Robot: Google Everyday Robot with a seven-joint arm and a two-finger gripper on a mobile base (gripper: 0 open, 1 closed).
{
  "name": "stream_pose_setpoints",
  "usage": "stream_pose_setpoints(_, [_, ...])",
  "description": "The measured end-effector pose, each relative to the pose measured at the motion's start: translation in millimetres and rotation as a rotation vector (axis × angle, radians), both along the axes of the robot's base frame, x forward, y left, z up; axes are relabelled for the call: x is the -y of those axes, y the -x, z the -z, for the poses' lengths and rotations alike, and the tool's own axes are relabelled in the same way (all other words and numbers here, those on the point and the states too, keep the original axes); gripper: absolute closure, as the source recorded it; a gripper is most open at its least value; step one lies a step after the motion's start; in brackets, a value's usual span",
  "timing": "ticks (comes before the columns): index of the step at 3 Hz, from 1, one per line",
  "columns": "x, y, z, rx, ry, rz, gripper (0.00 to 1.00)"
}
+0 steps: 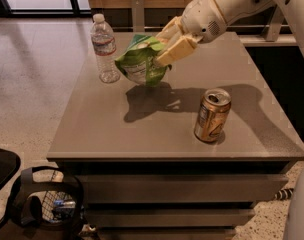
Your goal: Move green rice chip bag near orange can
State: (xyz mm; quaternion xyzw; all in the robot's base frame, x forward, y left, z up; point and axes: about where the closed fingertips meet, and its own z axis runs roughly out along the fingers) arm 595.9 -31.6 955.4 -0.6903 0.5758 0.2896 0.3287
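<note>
clear water bottle (103, 48) stands upright on the grey table (117, 139), far left; black basket (47, 204) on floor.

Green rice chip bag (142, 61) is hanging in mid-air over the back-left part of the table (117, 134), crumpled, bright green w/ a darker logo patch & pale panel facing the cam. Gripper (162, 48) is releasing the bag's right edge from btwn its cream fingers. Orange can (212, 115) is standing near the front-right, prob. upright, golden-orange w/ silver pull-tab lid showing, well apart from the bag.
</note>
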Motion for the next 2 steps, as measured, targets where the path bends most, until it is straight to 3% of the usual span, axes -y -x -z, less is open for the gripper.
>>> stream_pose_setpoints(1, [-3.7,-2.4,0.7,0.002,-0.005,0.002,0.00])
stream_pose_setpoints(2, [-3.7,-2.4,0.8,0.002,-0.005,0.002,0.00])
